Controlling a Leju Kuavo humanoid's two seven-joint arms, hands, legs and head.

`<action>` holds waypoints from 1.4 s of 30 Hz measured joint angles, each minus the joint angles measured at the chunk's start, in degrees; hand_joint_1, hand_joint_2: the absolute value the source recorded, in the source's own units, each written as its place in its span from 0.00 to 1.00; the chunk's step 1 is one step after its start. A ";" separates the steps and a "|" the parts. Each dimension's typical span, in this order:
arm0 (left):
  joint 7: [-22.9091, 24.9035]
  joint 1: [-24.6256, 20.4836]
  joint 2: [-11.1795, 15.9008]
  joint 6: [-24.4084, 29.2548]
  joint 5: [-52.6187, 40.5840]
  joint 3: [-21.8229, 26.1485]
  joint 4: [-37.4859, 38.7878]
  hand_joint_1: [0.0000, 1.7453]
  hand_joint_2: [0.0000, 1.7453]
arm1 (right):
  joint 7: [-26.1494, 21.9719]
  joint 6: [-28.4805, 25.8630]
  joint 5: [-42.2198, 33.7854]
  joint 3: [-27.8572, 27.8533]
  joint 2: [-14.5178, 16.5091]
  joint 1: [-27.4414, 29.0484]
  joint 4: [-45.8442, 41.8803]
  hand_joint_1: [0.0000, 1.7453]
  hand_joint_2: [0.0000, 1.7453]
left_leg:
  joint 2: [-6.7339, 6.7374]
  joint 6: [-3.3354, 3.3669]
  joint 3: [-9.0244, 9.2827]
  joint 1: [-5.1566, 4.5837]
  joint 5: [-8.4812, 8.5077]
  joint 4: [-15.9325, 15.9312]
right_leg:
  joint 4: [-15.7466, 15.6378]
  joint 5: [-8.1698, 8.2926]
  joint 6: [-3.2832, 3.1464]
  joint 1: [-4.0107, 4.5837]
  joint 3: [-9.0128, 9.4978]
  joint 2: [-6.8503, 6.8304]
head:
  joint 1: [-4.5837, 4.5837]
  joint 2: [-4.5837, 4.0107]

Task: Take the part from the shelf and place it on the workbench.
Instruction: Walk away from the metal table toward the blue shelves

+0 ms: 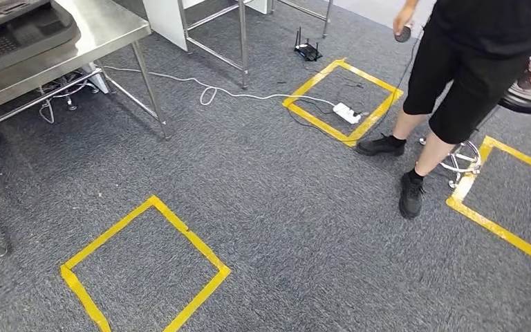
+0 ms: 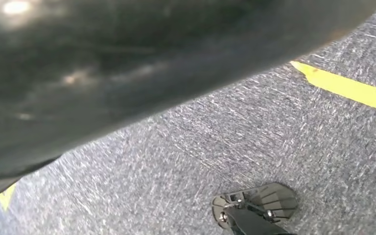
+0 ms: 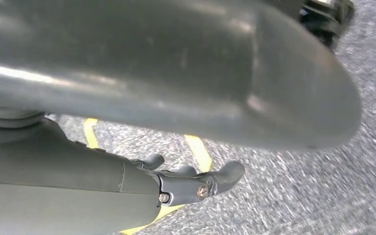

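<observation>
Head cam high, looks down; both wrist cams low, prob. near floor; shared: carpet (image 1: 304, 207).

**Open carpet ahead, person and table legs at the edges**

The right hand (image 3: 191, 183) hangs low, fingers loosely apart, nothing in them, with bare grey carpet (image 1: 276, 200) beyond the fingertips. A yellow tape square (image 1: 145, 266) lies flat on the floor and blocks nothing. Farther out stands a person (image 1: 456, 90), holding a round dark object. A steel table (image 1: 104, 28) with slanted legs stands off to the other side. A white cable (image 1: 249, 95) and power strip (image 1: 346, 113) lie on the carpet between them.
</observation>
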 joint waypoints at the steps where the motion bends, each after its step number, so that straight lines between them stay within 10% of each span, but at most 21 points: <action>1: 0.02 -0.06 -0.05 0.02 0.01 0.00 0.00 0.00 0.00 | -0.02 0.00 0.00 0.00 -0.02 0.01 0.00 0.00 0.00 | 0.41 -0.36 0.37 0.07 -0.08 -0.20 | -0.15 0.22 -0.44 -0.02 0.14 0.75 | -0.03 0.00; 4: 0.01 -0.13 -0.08 0.08 0.02 0.01 0.00 0.00 0.00 | -0.01 0.01 -0.01 0.00 -0.04 0.23 0.01 0.00 0.00 | -2.49 -1.10 -0.14 0.32 -2.33 2.59 | -0.93 0.71 -1.51 -0.93 1.17 2.70 | -0.36 0.00; 8: 0.02 0.16 -0.06 0.21 0.05 0.04 0.01 0.00 0.00 | 0.38 0.16 -0.05 0.00 0.08 0.29 0.02 0.00 0.00 | -5.61 -1.21 -6.13 0.36 -7.26 14.44 | -0.97 0.75 -2.27 -0.97 1.45 5.57 | -0.52 0.00; 14: 0.06 0.25 -0.12 0.44 0.07 0.05 0.03 0.00 0.00 | 0.63 0.22 -0.07 0.00 0.09 0.46 0.02 0.00 0.00 | -10.06 -1.24 -1.42 1.23 0.51 1.53 | 0.40 0.06 -0.89 -0.98 0.81 10.42 | -0.64 0.00; 17: 0.10 0.07 -0.19 0.50 0.01 0.05 0.02 0.00 0.00 | 0.74 0.27 -0.08 0.00 0.07 0.78 0.03 0.00 0.00 | -8.79 0.15 -1.29 0.71 0.52 1.09 | 0.44 0.15 0.11 -1.16 -0.16 11.16 | -0.64 0.00; 21: 0.06 0.10 -0.19 0.66 -0.03 0.07 -0.02 0.00 0.00 | 0.97 0.39 -0.03 0.00 0.11 0.59 0.04 0.00 0.00 | -5.93 1.46 -1.17 0.60 0.71 0.64 | 9.44 -3.83 0.16 -0.91 -5.11 5.18 | 0.07 0.00; 24: 0.07 0.15 -0.19 0.70 -0.03 0.07 -0.02 0.00 0.00 | 0.87 0.42 0.00 0.00 0.20 0.52 0.04 0.00 0.00 | -3.51 1.67 -1.18 0.46 0.53 0.65 | 15.55 -5.46 0.61 -1.02 -8.47 4.22 | 0.09 0.00; 27: 0.08 0.10 -0.25 0.74 -0.03 0.06 -0.01 0.00 0.00 | 0.72 0.40 0.07 0.00 0.18 0.44 0.04 0.00 0.00 | -1.64 1.35 -0.90 0.31 0.27 0.68 | 5.79 -1.71 1.37 -0.78 -3.30 1.66 | 0.13 0.00; 30: 0.11 0.07 -0.27 0.93 -0.02 0.07 0.00 0.00 0.00 | 0.63 0.39 0.30 0.00 0.18 0.01 0.04 0.00 0.00 | 0.06 0.36 -0.24 -0.01 -0.18 0.42 | 0.27 0.04 0.28 -0.10 -0.58 -0.38 | 0.05 0.00; 34: 0.13 -0.16 -0.34 1.10 -0.01 0.06 0.00 0.00 0.00 | 0.63 0.38 0.50 0.00 0.14 0.32 0.05 0.00 0.00 | -0.86 -0.95 0.66 0.28 -1.71 1.42 | -1.07 1.02 -1.47 -0.96 0.74 2.36 | -0.35 0.00; 38: 0.23 0.08 -0.28 1.13 -0.01 0.08 0.00 0.00 0.00 | 0.66 0.38 0.56 0.00 0.36 0.34 0.06 0.00 0.00 | -5.55 -1.24 -5.43 0.37 -7.78 14.13 | -1.38 1.17 -2.45 -1.06 1.49 5.26 | -0.92 0.00; 40: 0.30 0.18 -0.27 1.13 -0.01 0.09 0.00 0.00 0.00 | 0.66 0.39 0.56 0.00 0.43 0.42 0.06 0.00 0.00 | -5.84 -1.49 -5.95 0.56 -5.99 13.91 | -1.27 1.09 -2.42 -1.09 1.66 7.09 | -0.93 0.00; 42: 0.35 0.23 -0.25 1.13 -0.01 0.09 0.02 0.00 0.00 | 0.69 0.38 0.56 0.00 0.43 0.51 0.06 0.00 0.00 | -7.53 -1.78 -3.42 1.13 -1.63 7.23 | -0.84 0.81 -2.00 -1.26 1.64 8.79 | -1.01 0.00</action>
